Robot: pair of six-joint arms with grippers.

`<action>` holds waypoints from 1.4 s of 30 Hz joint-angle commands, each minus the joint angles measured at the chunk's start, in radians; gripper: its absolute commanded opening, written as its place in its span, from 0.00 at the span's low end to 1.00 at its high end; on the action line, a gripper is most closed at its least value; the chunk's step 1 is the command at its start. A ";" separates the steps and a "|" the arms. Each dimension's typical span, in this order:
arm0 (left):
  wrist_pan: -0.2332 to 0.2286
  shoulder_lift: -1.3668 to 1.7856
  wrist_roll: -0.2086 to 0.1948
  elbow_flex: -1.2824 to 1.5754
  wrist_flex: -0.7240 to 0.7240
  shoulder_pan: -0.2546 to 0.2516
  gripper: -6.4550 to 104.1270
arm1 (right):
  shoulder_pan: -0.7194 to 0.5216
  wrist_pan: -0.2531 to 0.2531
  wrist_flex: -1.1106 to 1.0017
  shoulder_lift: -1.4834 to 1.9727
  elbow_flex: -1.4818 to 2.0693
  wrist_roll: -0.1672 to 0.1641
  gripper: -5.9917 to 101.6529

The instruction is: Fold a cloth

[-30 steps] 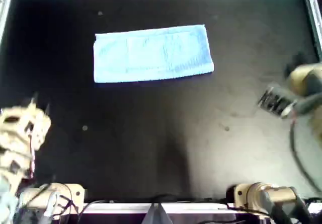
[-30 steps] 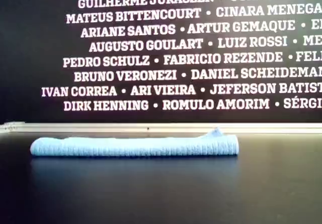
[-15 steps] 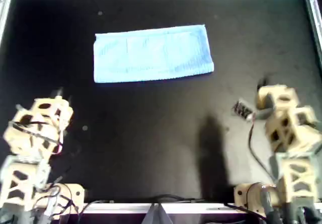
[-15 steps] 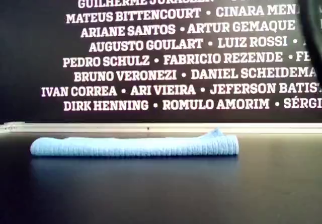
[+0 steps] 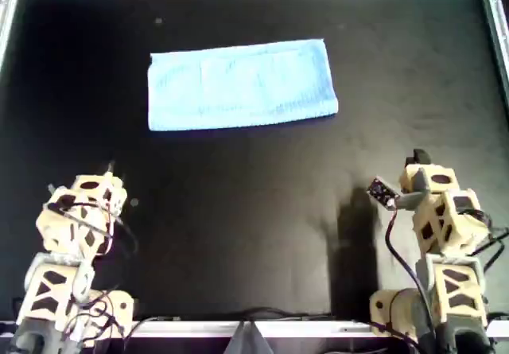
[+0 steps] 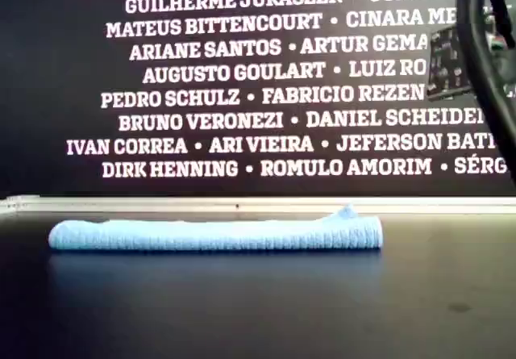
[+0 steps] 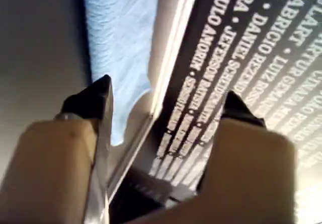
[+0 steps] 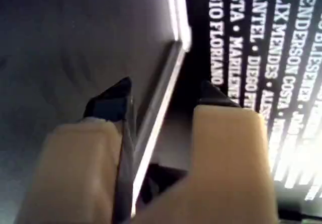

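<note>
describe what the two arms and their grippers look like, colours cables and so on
Both arms are tan, blocky segments with dark cut-outs and loose black cables. Left gripper and right gripper have tan finger bodies ending in black pointed tips. A small dark circuit board sits on one arm.

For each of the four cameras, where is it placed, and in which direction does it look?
Overhead view: above the black table, looking down; the cloth and both arms show.
Exterior view: at table height, facing the cloth's long edge and the wall of names; part of an arm shows.
Left wrist view: on the left hand, open, facing the cloth.
Right wrist view: on the right hand, open, facing table rim and wall.
Overhead, exterior and left wrist views share the cloth.
</note>
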 commanded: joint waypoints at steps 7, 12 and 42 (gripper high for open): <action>0.015 -0.175 0.011 -0.015 -0.014 0.000 0.76 | 0.097 -0.015 -0.041 -0.018 0.002 -0.023 0.53; -0.002 -0.525 0.011 -0.222 -0.015 0.003 0.76 | 0.118 -0.014 -0.041 -0.331 -0.207 -0.041 0.53; -0.003 -1.384 0.009 -0.923 -0.035 -0.140 0.96 | 0.327 -0.012 -0.040 -1.333 -0.999 -0.080 0.79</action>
